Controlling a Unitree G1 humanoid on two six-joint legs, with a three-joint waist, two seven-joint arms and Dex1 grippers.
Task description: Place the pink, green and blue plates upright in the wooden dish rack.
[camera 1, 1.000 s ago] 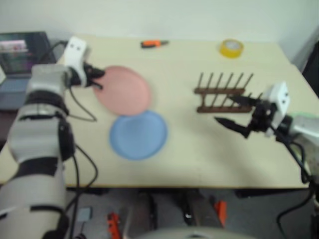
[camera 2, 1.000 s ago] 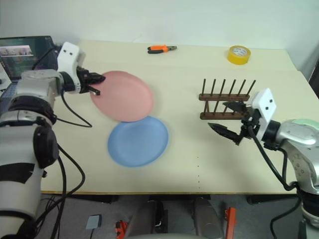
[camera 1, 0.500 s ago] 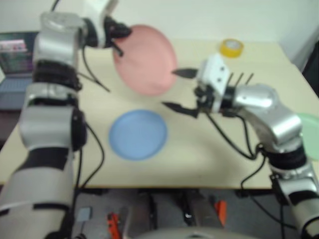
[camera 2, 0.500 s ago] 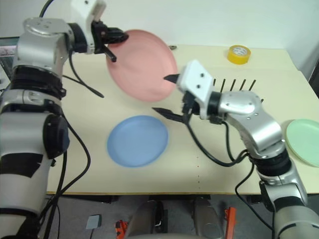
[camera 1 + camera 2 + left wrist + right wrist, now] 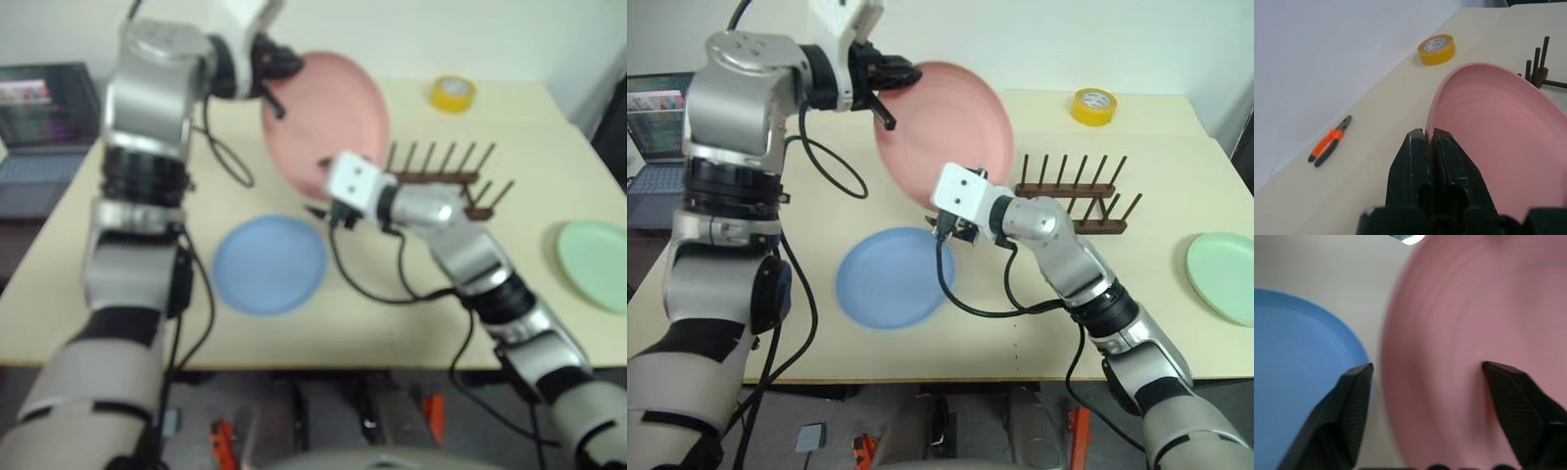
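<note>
Right eye view: the small dark brown wooden dish rack (image 5: 1073, 201), two parallel rails with rows of thin upright pegs, is standing on the pale cream bench (image 5: 1136, 323) with none of its slots holding a plate. The round, shallow, matte pale pink plate (image 5: 945, 127) is hanging in the air above the bench, tipped up nearly on edge, its concave face turned toward the camera and its plane running roughly from the far left down toward the rack. The left end effector (image 5: 890, 78) is pinching the plate's upper left rim; in the left wrist view its two black fingers (image 5: 1415, 161) are pressed together on the thin rim, fully closed on it. The right end effector (image 5: 948, 227) is sitting at the plate's lower edge, just beside it; in the right wrist view its ribbed black fingers (image 5: 1354, 401) are standing partly apart, one on either side of the pink rim, and contact cannot be told. The light blue round matte plate (image 5: 896, 276) is lying flat on the bench, below the pink one. The mint green round plate (image 5: 1223, 276) is lying flat near the right edge, well apart from the rack. A yellow tape roll (image 5: 1093, 106) is lying at the far side; orange-handled pliers (image 5: 1328, 142) are lying by the wall.
</note>
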